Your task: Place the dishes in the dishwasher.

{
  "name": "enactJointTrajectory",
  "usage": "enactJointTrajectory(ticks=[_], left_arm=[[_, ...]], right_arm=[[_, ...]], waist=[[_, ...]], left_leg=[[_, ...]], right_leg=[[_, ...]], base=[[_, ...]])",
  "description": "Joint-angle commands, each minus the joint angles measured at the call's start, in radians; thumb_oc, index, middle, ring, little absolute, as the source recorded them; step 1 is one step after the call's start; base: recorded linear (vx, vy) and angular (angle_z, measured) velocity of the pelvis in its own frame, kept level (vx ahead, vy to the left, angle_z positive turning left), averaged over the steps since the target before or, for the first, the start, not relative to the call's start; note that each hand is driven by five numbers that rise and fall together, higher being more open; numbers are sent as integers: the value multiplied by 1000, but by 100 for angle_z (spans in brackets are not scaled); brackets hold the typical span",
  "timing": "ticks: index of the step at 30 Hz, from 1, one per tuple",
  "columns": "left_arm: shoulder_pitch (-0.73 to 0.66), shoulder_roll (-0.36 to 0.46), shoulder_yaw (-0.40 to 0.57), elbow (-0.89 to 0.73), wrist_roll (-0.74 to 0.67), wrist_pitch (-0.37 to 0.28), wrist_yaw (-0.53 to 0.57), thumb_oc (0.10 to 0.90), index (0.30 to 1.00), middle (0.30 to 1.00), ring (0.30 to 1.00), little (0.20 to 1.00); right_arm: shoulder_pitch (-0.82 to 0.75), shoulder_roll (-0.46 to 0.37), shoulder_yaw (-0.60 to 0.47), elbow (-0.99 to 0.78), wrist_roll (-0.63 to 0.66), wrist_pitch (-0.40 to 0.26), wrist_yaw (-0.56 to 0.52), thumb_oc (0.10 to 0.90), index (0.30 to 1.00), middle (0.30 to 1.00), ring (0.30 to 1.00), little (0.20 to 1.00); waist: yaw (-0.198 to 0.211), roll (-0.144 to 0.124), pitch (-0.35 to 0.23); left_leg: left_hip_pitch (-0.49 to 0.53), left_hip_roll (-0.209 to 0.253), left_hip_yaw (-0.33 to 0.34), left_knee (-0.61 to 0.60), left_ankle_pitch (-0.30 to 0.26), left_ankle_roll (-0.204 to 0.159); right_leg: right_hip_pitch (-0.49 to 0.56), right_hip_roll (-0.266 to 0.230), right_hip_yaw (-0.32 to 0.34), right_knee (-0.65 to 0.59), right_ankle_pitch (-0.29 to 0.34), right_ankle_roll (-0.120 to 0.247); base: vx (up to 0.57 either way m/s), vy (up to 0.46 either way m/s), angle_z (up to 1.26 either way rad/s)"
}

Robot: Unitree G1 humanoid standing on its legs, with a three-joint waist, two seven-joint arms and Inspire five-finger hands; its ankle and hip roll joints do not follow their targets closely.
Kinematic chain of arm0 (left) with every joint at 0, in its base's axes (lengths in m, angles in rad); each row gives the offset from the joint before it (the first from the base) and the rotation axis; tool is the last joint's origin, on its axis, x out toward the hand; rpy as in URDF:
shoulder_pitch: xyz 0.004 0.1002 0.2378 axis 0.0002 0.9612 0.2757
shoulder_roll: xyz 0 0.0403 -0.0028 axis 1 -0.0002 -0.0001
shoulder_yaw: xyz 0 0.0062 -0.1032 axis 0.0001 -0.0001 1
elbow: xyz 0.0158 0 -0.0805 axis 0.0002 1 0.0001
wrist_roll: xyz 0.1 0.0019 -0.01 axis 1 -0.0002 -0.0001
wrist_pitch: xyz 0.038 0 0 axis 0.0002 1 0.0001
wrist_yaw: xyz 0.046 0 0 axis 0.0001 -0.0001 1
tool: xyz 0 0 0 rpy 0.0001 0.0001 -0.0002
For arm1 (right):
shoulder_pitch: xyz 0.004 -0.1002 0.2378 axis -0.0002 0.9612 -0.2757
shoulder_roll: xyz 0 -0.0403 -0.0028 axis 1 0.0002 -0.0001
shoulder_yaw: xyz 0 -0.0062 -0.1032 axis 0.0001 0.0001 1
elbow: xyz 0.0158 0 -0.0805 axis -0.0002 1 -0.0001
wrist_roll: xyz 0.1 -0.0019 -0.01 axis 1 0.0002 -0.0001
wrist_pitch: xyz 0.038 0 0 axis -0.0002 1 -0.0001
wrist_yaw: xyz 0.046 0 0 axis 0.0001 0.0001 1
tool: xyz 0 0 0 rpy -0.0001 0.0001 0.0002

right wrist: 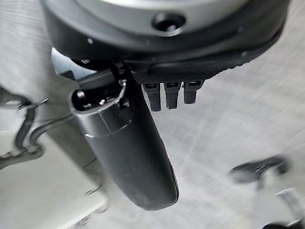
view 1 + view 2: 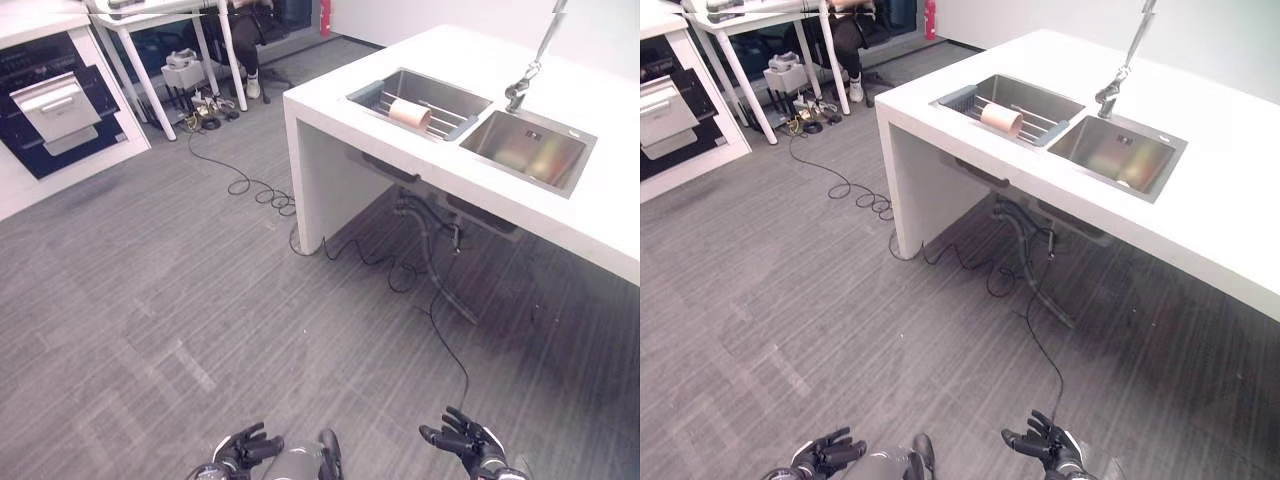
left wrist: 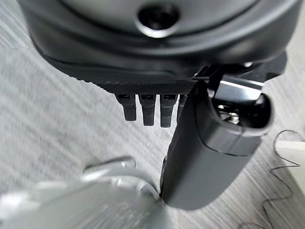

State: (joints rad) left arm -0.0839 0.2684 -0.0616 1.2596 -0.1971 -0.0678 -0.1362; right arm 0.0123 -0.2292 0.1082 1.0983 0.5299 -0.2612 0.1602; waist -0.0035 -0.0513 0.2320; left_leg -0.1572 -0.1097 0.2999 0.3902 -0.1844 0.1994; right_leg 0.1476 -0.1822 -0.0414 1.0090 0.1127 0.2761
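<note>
**Hands low over the floor, dish in the sink rack**

Left eye view: grey carpet floor (image 2: 150, 320) fills most of the scene. A white table (image 2: 600, 110) stands to the right, with two steel sink basins set in it. The left basin holds a rack (image 2: 445, 118), and a pinkish cup (image 2: 410, 114) lies on its side on that rack. The second basin (image 2: 528, 148) sits just beside it, with a tap (image 2: 530, 70) rising behind. At the far left a dark appliance front with its door (image 2: 55, 105) ajar shows in a white cabinet, well apart from the table. A person's legs (image 2: 248, 40) show by a white desk at the back. The left hand (image 2: 245, 450) and the right hand (image 2: 462, 438) hang low at the bottom edge, both with fingers loosely spread and holding nothing.

Right eye view: the same layout, the cup (image 2: 1001, 118) lying on the rack in the left basin.

Left wrist view: the left hand's fingers (image 3: 147, 109) point straight out over the carpet, the thumb (image 3: 209, 152) apart from them.

Right wrist view: the right hand's fingers (image 1: 171, 93) extend straight, the thumb (image 1: 128, 152) apart, nothing between them.
</note>
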Motion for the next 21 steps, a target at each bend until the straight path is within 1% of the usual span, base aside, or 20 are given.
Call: enactJointTrajectory(ticks=[1, 2, 3, 4, 5, 6, 7, 8, 11, 12, 13, 15, 16, 17, 18, 19, 20, 21], left_arm=[[75, 4, -68, -58, -18, 15, 8, 800, 900, 900, 900, 900], [67, 4, -71, -61, -21, 18, -3, 800, 900, 900, 900, 900], [65, 4, -71, -62, -18, 19, -5, 800, 900, 900, 900, 900], [59, 4, -75, -66, -8, 21, -11, 800, 900, 900, 900, 900], [56, 5, -79, -68, -5, 24, -12, 800, 900, 900, 900, 900], [52, 6, -84, -75, -6, 36, -10, 800, 900, 900, 900, 900], [48, 3, -87, -83, -12, 58, 1, 800, 900, 900, 900, 900], [51, -4, -87, -74, -22, 66, 16, 800, 900, 900, 900, 900], [64, -21, -90, -58, -19, 49, 23, 800, 900, 900, 900, 900], [79, -28, -88, -57, -18, 39, 32, 800, 900, 900, 900, 900], [87, -30, -87, -63, -22, 47, 43, 800, 900, 900, 900, 900], [94, -31, -81, -69, -31, 68, 52, 800, 900, 900, 900, 900], [99, -31, -72, -70, -33, 73, 45, 800, 900, 900, 900, 900], [101, -34, -67, -73, -26, 77, 39, 800, 900, 900, 900, 900], [101, -37, -66, -74, -22, 78, 37, 800, 900, 900, 900, 900], [102, -40, -66, -74, -29, 77, 40, 800, 900, 900, 900, 900], [103, -46, -64, -73, -43, 74, 44, 800, 900, 900, 900, 900], [105, -49, -62, -73, -48, 70, 45, 800, 900, 900, 900, 900]], right_arm=[[-57, -94, 4, -43, -24, -64, 10, 800, 900, 900, 900, 900], [-63, -97, 10, -35, -31, -76, 15, 800, 900, 900, 900, 900], [-63, -98, 11, -35, -31, -76, 15, 800, 900, 900, 900, 900], [-61, -100, 9, -39, -27, -77, 13, 800, 900, 900, 900, 900], [-58, -101, 7, -43, -21, -76, 10, 800, 900, 900, 900, 900], [-55, -104, 4, -47, -9, -74, 12, 800, 900, 900, 900, 900], [-47, -107, -6, -50, 0, -72, 25, 800, 900, 900, 900, 900], [-40, -106, -23, -43, -21, -82, 45, 800, 900, 900, 900, 900], [-37, -100, -32, -37, -22, -88, 46, 800, 900, 900, 900, 900], [-32, -98, -30, -42, -16, -84, 40, 800, 900, 900, 900, 900], [-32, -98, -28, -45, -16, -76, 34, 800, 900, 900, 900, 900], [-33, -97, -23, -44, -21, -68, 21, 800, 900, 900, 900, 900], [-39, -98, -15, -38, -26, -73, 23, 800, 900, 900, 900, 900], [-48, -100, -7, -32, -42, -77, 21, 800, 900, 900, 900, 900], [-53, -105, -3, -29, -50, -78, 22, 800, 900, 900, 900, 900], [-57, -108, -2, -27, -47, -78, 23, 800, 900, 900, 900, 900], [-62, -115, 0, -25, -44, -77, 27, 800, 900, 900, 900, 900], [-65, -120, 0, -26, -47, -77, 33, 800, 900, 900, 900, 900]], waist=[[-15, 129, 4], [-42, 144, 16], [-48, 145, 18], [-68, 147, 26], [-79, 144, 30], [-89, 138, 35], [-101, 123, 38], [-111, 118, 38], [-108, 117, 31], [-107, 114, 26], [-109, 107, 24], [-110, 108, 17], [-107, 112, 13], [-101, 110, 6], [-97, 105, 2], [-93, 101, 0], [-85, 94, -4], [-79, 87, -6]], left_leg=[[12, 104, -90, -90, 22, -104], [56, 104, -103, -90, 0, -103], [64, 102, -107, -90, -5, -104], [89, 93, -125, -90, -22, -107], [104, 87, -136, -90, -35, -110], [121, 84, -149, -90, -52, -117], [145, 73, -167, -90, -81, -127], [187, 75, -177, -90, -130, -142], [220, 78, -167, -90, -166, -153], [229, 80, -159, -90, -174, -154], [232, 78, -148, -90, -161, -155], [247, 83, -145, -90, -155, -159], [261, 97, -130, -90, -150, -168], [273, 105, -117, -90, -142, -178], [286, 107, -114, -90, -120, -186], [300, 107, -114, -90, -86, -196], [323, 107, -112, -90, -7, -217], [335, 106, -109, -90, 54, -232]], right_leg=[[-163, 83, -151, -128, -4, -95], [-247, 85, -191, -152, -65, -125], [-259, 85, -197, -164, -74, -128], [-313, 85, -220, -243, -89, -138], [-334, 79, -236, -316, -89, -143], [-348, 67, -258, -439, -84, -147], [-373, 43, -274, -617, -47, -139], [-411, 12, -279, -709, -20, -112], [-437, -13, -286, -709, -34, -104], [-425, -12, -286, -709, -64, -111], [-415, -16, -296, -709, -67, -128], [-398, 2, -278, -709, -84, -138], [-374, 16, -280, -709, -111, -155], [-351, 25, -277, -709, -144, -171], [-335, 33, -266, -709, -166, -184], [-323, 38, -256, -709, -182, -193], [-305, 43, -247, -709, -205, -207], [-292, 43, -239, -709, -220, -217]], base=[[317, 162, -2], [262, 90, -29], [263, -10, -29], [211, -76, 9], [286, -146, 32], [343, -234, 103], [526, -333, 105], [464, -277, 97], [325, -208, 1], [288, -255, -34], [291, -263, -37], [256, -214, -68], [311, -227, -68], [339, -238, -42], [327, -222, 9], [336, -218, 10], [317, -206, -2], [237, -166, -34]])
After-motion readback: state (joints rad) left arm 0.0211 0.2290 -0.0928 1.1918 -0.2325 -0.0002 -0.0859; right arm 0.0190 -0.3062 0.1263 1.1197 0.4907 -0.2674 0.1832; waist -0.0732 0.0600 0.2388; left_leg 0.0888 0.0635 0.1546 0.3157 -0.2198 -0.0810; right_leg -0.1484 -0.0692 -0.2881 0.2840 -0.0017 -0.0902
